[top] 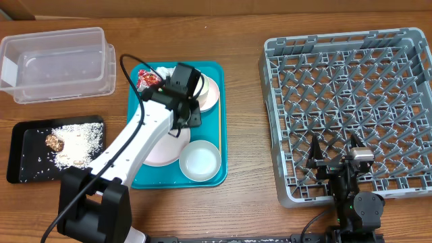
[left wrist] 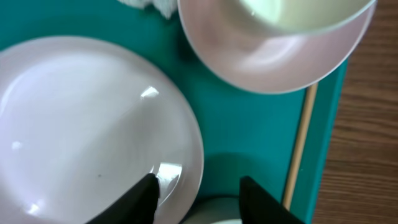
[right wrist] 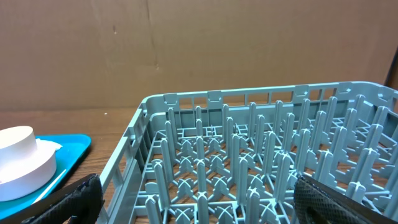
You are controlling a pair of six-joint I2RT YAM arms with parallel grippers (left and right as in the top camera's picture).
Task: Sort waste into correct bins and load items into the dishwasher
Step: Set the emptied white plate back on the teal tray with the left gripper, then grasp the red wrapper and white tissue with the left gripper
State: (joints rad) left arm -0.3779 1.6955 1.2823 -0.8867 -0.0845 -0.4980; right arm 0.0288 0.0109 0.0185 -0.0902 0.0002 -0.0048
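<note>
My left gripper [top: 187, 119] [left wrist: 198, 198] is open and empty over the teal tray, its fingers either side of the rim of the pale pink plate [top: 164, 150] [left wrist: 87, 124]. The pink bowl [top: 211, 94] [left wrist: 280, 62] holds the whitish cup [left wrist: 298, 12]. The wooden stick [left wrist: 301, 143] lies along the tray's right edge. The white bowl [top: 200, 160] [right wrist: 22, 163] sits at the tray's front. White tissue [top: 165, 71] [left wrist: 149, 5] and the red-and-white wrapper [top: 145, 79] lie at the tray's back. My right gripper [top: 334, 159] [right wrist: 199, 205] is open and empty over the front edge of the grey dish rack [top: 351, 108] [right wrist: 261, 168].
The teal tray [top: 219, 145] [left wrist: 249, 137] [right wrist: 68, 146] sits mid-table. The clear tub [top: 57, 61] stands at the back left. The black tray [top: 20, 152] in front of it holds pale crumbs [top: 77, 142] and a brown lump [top: 54, 142].
</note>
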